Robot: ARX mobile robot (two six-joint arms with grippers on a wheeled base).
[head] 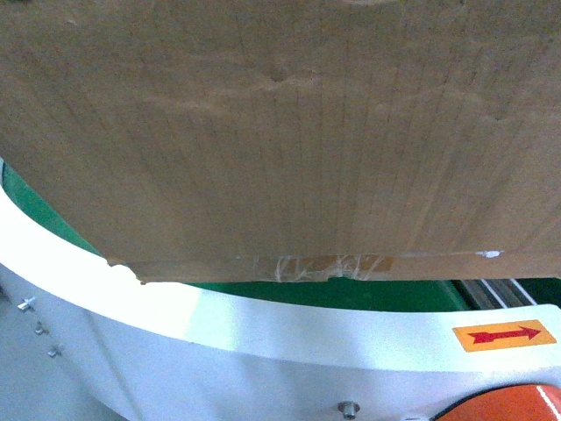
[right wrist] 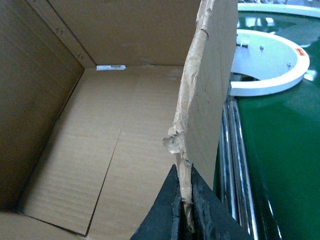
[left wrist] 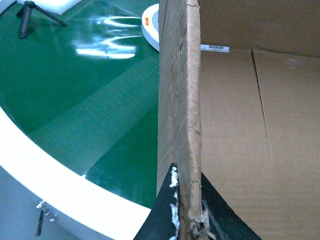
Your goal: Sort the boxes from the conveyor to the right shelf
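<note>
Left claw: black fingers pinched on either side of the cardboard box wall, closed on its torn top edge, one finger outside, one inside. Right claw: black fingers likewise clamped on the opposite wall, at a ragged, peeling spot of the rim.

Cardboard box: brown corrugated board, open-topped, fluted lines visible across its faces; wall edges frayed and uneven. Clear tape, wrinkled, runs along the lower seam in the head view. Small white label strip lies inside at the junction of floor and far wall. Box fills most of the head view, its lower edge over the belt, held between both claws; whether it touches the belt cannot be told.

Conveyor: curved glossy dark-green belt, pale white rim, white side housing with small screws. Orange sticker with red arrow on the housing; orange motor cover at the lower right of the head view.

Steel rails: shiny, parallel, just beside the box's right wall, between it and green belt.

White ring-shaped guard: beyond the rails, on the belt's inner curve.

Small black tripod: at the far left of the left wrist view, on the belt.
</note>
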